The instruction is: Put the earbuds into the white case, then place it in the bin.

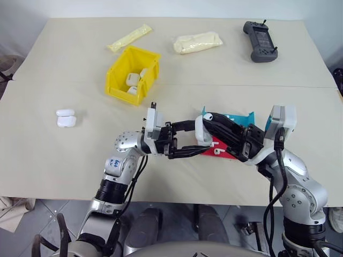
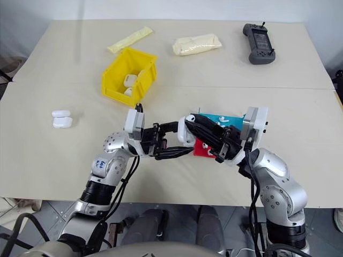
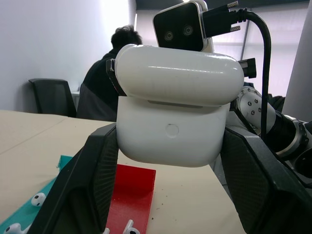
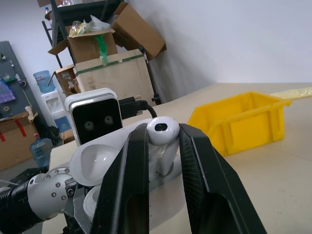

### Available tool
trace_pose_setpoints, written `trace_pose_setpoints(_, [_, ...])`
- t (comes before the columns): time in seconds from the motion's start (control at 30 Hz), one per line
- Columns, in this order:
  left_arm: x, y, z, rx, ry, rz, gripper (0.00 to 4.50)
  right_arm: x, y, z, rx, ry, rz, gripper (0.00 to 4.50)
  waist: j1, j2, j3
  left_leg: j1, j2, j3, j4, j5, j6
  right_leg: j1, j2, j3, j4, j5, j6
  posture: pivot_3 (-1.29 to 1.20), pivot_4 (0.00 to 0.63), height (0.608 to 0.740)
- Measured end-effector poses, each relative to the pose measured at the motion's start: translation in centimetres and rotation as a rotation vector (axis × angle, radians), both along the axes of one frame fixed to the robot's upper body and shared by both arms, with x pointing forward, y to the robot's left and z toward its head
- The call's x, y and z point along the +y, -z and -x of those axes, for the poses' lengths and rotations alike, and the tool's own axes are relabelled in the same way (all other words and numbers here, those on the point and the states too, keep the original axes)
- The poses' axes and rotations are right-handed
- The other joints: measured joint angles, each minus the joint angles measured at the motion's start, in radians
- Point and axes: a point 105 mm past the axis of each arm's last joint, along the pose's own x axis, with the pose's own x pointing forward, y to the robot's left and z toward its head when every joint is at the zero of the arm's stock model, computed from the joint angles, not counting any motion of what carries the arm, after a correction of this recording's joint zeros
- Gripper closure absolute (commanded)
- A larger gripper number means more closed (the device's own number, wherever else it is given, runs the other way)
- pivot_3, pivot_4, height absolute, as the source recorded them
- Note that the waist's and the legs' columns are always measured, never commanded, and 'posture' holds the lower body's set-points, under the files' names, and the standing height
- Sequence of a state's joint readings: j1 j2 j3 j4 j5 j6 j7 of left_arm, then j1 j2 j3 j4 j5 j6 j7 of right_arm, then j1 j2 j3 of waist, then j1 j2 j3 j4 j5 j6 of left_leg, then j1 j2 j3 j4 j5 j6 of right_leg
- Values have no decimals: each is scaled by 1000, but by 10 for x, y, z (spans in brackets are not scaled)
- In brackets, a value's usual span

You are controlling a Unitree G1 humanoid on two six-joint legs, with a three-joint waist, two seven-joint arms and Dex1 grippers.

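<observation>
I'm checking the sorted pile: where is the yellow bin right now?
In the head views the yellow bin stands left of centre on the table, ahead of the left arm, with white cases inside and a pale packet just beyond it.

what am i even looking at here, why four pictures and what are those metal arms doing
It is a two-armed humanoid robot at a table. The two wide pictures come from cameras in its head, looking down over its arms. The other two come from a camera on each wrist, looking along that hand's two black fingers.

The left hand is shut on an open white case. The right hand pinches one earbud right at that case.

On the table are a yellow bin with white cases inside, a red tray and a blue tray holding spare earbuds, another white case lying open, two pale packets and a black controller. A person sits in the background of the left wrist picture.
</observation>
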State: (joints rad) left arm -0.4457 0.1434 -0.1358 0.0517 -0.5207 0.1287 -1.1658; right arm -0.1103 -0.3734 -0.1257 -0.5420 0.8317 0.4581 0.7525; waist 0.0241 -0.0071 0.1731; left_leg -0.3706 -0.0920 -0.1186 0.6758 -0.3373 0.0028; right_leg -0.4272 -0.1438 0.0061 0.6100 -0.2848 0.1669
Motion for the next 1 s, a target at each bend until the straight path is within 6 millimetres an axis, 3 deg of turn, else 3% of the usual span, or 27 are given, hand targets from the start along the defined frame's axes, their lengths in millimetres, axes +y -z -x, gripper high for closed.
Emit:
trace_pose_setpoints(0.43, [2,1,-3,8,-17,0,1729,5,3,-5,6,-22,13,3889,0,0,0,0,0,0,0,0,0,0,0,0,0,0,0,0,150,740])
trace_pose_setpoints(0.47, [1,0,-3,7,-18,2,1729,5,3,-5,14,-27,10,3259,0,0,0,0,0,0,0,0,0,0,0,0,0,0,0,0,150,740])
trace_pose_setpoints(0.8, [-2,-5,-2,-32,-7,17,1729,-8,-3,-12,9,-9,49,81,0,0,0,0,0,0,0,0,0,0,0,0,-1,0,0,0,150,740])
trace_pose_setpoints(1.0, [-3,-5,-6,-21,-27,39,1729,-10,-3,-10,13,-39,67,33,1,0,0,0,0,0,0,0,0,0,0,0,-1,0,0,0,150,740])
